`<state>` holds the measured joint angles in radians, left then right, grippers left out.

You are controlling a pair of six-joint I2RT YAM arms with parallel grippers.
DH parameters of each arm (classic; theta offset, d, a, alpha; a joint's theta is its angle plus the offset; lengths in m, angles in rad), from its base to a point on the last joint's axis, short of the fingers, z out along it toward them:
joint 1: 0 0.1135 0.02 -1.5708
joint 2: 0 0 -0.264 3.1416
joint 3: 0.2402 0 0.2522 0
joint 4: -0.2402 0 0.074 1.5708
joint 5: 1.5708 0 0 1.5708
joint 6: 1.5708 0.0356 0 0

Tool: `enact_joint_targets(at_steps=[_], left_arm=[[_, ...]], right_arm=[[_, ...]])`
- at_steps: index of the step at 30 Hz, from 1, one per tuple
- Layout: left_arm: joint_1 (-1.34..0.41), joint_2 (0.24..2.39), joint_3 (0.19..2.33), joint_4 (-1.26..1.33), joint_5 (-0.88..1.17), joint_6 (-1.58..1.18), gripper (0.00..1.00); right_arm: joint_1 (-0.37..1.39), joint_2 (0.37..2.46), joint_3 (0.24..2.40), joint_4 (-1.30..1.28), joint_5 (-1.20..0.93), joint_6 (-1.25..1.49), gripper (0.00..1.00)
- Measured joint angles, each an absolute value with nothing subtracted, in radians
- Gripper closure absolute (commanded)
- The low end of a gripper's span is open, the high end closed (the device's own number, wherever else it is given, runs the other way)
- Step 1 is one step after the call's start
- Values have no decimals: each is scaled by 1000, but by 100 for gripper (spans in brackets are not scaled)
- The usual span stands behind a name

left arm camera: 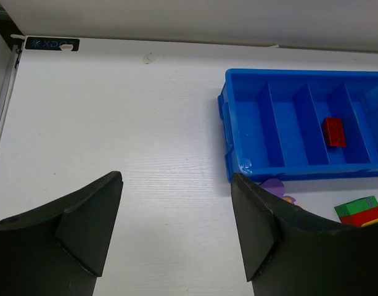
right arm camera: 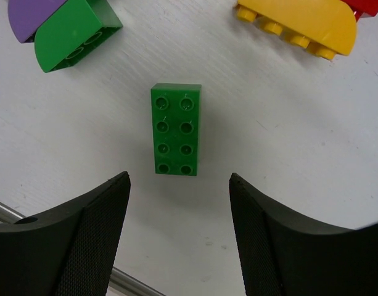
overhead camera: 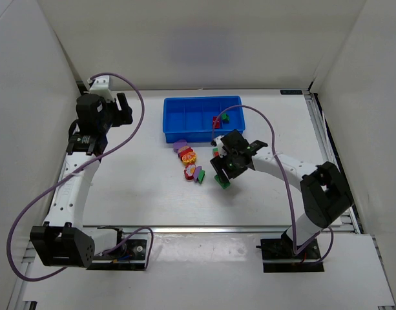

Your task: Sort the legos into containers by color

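Top external shows one red brick (overhead camera: 216, 121) and one green block (overhead camera: 225, 118) in the blue tray (overhead camera: 178, 119); most legos (overhead camera: 190, 165) wait outside. My left end effector (left arm camera: 176, 185) and right end effector (right arm camera: 177, 182) are open, holding nothing.

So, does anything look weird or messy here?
Nothing looks broken or spilled. The only messy bit is the little heap of legos on the table in front of the blue tray, all colours mixed together. One green brick lies flat, studs up, just beyond the right arm's open jaws.
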<state>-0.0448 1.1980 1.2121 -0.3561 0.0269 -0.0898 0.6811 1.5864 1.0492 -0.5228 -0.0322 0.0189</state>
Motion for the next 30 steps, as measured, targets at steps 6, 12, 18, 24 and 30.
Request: enact_joint_targets(at_steps=[6,12,18,24,30], left_arm=[[-40,1198,1184,-351,35,-94,18],[-34,1198,1171,-344,38,-97,18],[-30,1198,1150,-337,41,-105,18],[-28,1198,1144,-335,42,-106,17],[-28,1198,1138,-334,42,-105,17]], right_arm=[[686,1630,1052,-521,-36,19,31],[702,1678,1054,-521,-37,19,31],[708,1704,1088,-514,-36,19,34],[708,1741,1104,-509,-32,18,39],[709,1758,1105,-497,-26,17,48]])
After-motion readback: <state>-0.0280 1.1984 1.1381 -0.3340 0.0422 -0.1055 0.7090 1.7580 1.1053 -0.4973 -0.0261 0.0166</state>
